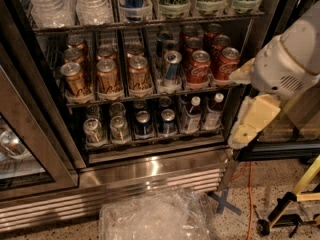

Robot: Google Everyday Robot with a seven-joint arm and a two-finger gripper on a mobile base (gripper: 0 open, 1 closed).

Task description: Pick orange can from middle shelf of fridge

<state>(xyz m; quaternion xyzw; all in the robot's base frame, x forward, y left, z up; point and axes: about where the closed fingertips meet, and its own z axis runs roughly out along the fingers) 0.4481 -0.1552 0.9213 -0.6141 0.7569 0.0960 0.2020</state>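
1. Orange can (139,75) (one of several alike) stands at the front of the middle shelf (150,98), toward ten o'clock in the open fridge (150,176).
2. The gripper (247,126) hangs at three o'clock by the door frame, well apart from the can; it is wide open.
3. This looks like the approach step, with nothing grasped yet.
4. Next, I judge, it must travel toward nine o'clock, past the red cans (199,66) and the blue-and-silver can (171,66), then square up to an orange lane.
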